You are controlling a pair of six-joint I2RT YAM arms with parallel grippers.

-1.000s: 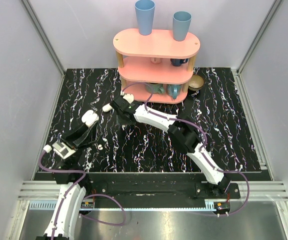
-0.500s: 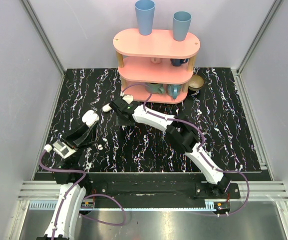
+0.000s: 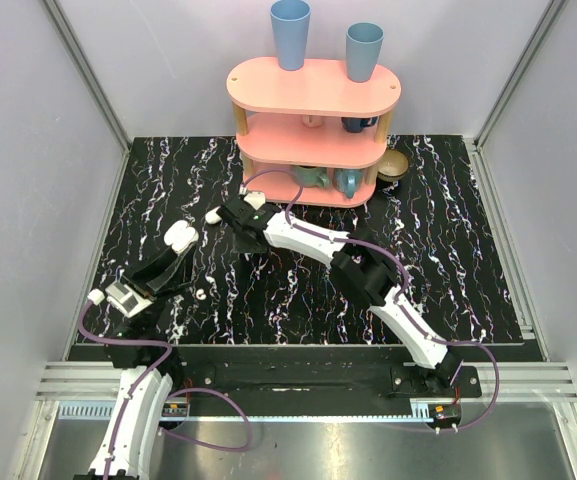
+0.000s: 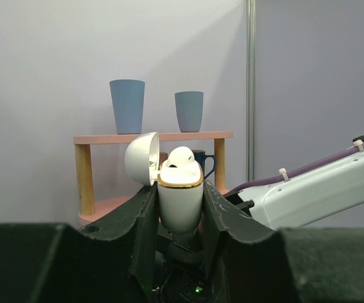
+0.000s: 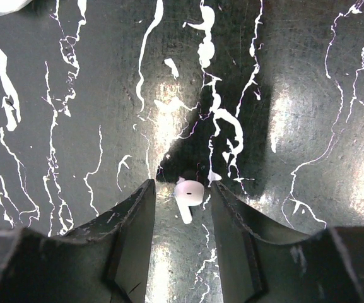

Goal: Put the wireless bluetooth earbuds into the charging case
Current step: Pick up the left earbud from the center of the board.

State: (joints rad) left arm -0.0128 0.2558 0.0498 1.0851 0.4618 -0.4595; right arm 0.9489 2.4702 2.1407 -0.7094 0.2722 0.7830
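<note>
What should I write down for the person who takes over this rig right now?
Left gripper: shut on the case, lid open, held upright.
Right gripper: open, low over the table, one finger on each side of the loose earbud.
Done: a first earbud seems to sit in the case.
Left: grip the loose earbud, carry it over, seat it.
</note>
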